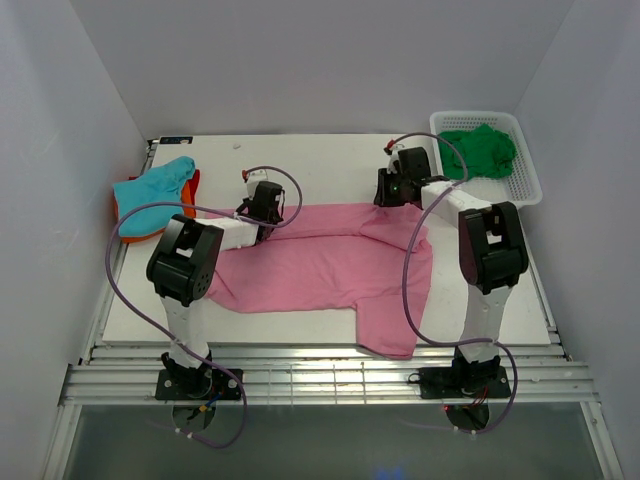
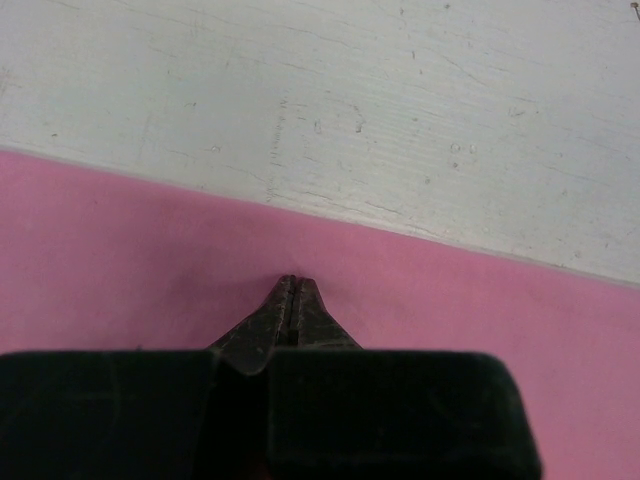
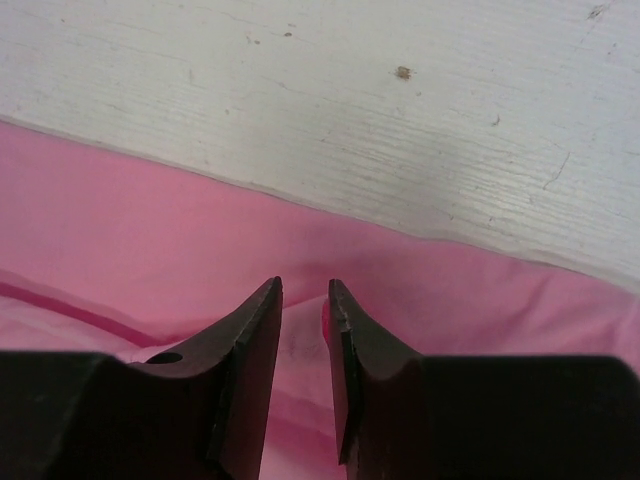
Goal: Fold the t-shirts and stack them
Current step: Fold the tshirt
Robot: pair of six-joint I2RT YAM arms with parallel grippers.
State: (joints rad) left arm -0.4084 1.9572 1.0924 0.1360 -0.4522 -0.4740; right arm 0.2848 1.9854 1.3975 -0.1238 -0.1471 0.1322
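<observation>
The large pink t-shirt lies spread across the middle of the table, one part hanging toward the front edge. My left gripper is at its far left edge. In the left wrist view the gripper is shut, its tips pressed into the pink cloth just inside the hem. My right gripper is at the shirt's far right edge. In the right wrist view the gripper stands narrowly open, with a raised fold of pink cloth between the jaws. A teal t-shirt lies on an orange one at the left. A dark green t-shirt is in the basket.
The white mesh basket stands at the table's back right corner. The teal and orange pile sits at the left edge. Bare white tabletop lies beyond the pink shirt's far hem. Grey walls close in on three sides.
</observation>
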